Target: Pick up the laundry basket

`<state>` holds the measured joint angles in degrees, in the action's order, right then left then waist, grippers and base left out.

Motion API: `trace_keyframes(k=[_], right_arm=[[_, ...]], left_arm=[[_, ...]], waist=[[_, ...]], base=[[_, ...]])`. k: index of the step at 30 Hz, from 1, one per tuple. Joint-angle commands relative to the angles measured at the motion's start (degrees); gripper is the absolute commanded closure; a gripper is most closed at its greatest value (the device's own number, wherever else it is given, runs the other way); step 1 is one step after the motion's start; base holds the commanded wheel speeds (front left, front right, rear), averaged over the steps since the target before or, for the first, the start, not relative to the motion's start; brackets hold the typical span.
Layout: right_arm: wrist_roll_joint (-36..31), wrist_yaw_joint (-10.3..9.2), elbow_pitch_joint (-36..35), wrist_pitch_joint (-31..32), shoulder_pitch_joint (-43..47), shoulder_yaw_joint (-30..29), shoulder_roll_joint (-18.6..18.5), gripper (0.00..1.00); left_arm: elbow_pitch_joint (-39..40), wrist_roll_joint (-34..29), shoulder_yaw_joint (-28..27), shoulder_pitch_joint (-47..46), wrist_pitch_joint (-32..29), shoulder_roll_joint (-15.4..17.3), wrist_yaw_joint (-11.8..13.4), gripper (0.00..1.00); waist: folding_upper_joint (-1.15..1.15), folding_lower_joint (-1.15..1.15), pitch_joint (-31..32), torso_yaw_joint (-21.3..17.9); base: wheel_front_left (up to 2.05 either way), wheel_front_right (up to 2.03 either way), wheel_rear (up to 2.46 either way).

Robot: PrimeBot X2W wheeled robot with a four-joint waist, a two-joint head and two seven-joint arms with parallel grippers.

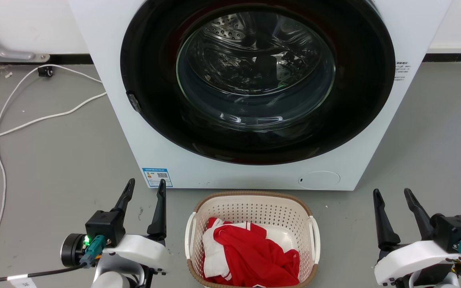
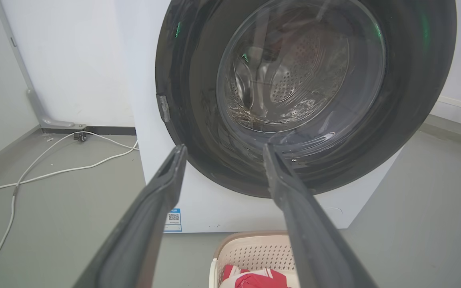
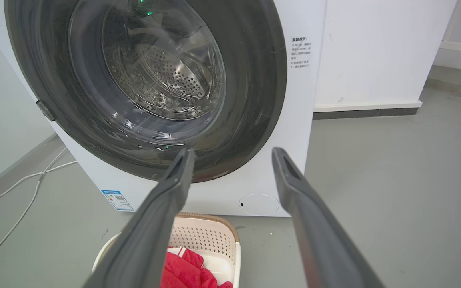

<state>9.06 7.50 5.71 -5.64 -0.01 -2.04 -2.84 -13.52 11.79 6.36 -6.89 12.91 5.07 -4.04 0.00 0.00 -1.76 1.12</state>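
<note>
Two grippers, both empty, fingers spread apart: left gripper (image 1: 146, 182) low on the left of the head view, right gripper (image 1: 391, 192) low on the right. Laundry basket (image 1: 254, 209) sits on the grey floor (image 1: 54, 168) between them, touched by neither, just in front of the white washing machine (image 1: 158, 160). Red and white garment (image 1: 250, 252) bunched inside the basket. White cable (image 1: 34, 120) lies on the floor left of the machine.
</note>
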Motion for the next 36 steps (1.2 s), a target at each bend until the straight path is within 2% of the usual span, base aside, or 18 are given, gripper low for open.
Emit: trace_keyframes(k=[1,19,36], right_arm=[[-1.6,-0.02,-0.42,-0.55,0.32,0.16,-0.09,0.0],[-8.23,-0.02,-0.48,-1.61,0.95,0.42,-0.06,0.0],[-7.57,-0.02,-0.01,-1.85,0.29,0.24,-0.06,0.0]], left_arm=[[0.34,-1.57,-0.03,-0.51,0.66,0.08,0.33,0.0],[0.07,-7.89,0.32,-0.21,2.4,-0.32,0.79,0.0],[-0.29,-7.39,-0.49,-0.53,2.3,-0.63,0.35,0.0]], waist=[[0.0,0.0,0.02,-0.04],[0.0,0.0,-0.26,0.05],[0.0,0.0,-0.51,-0.08]], base=[[0.0,0.0,0.0],[0.0,0.0,0.0],[0.0,0.0,0.0]])
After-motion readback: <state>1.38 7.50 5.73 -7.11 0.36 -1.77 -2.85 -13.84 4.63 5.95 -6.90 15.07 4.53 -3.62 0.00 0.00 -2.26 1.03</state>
